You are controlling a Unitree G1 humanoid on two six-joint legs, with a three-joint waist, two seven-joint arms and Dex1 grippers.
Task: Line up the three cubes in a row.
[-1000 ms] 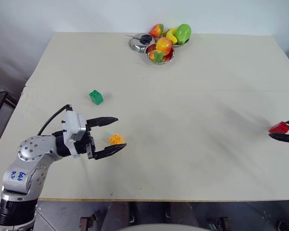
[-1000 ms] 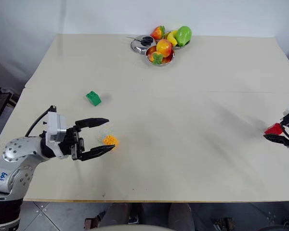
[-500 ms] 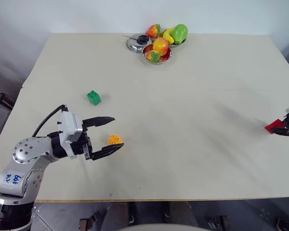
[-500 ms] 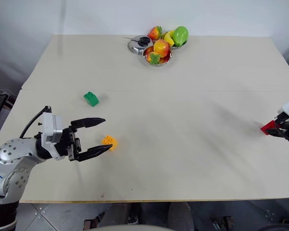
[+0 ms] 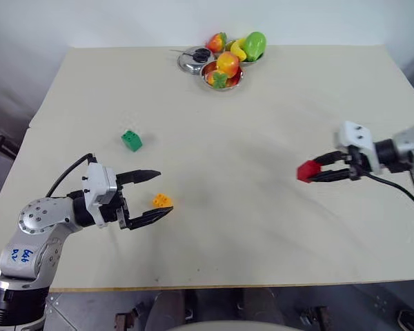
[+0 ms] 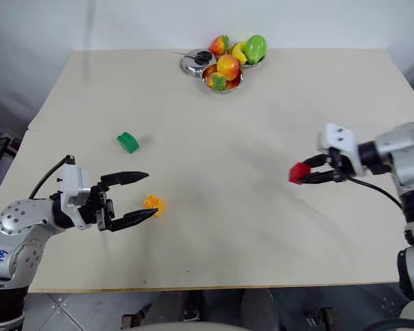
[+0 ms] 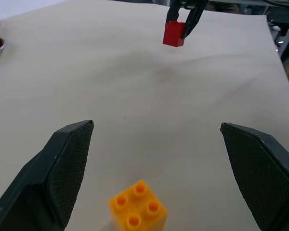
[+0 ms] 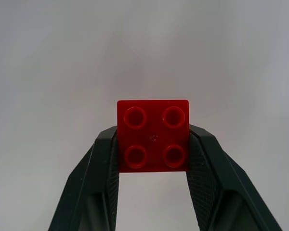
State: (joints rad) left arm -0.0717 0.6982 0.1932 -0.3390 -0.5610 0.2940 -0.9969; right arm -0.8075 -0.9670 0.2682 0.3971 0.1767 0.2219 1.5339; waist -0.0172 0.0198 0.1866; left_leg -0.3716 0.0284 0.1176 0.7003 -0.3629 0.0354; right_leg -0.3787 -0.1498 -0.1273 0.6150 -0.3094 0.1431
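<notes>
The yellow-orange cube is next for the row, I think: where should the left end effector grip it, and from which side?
Grip the yellow-orange cube by two opposite flat side walls, below the studs. It sits upright on the table, just ahead of the open left end effector, so coming in level from the robot's left looks simplest.

beige table: green brick, yellow-orange brick on left; steel bowls of fruit at far edge.
</notes>
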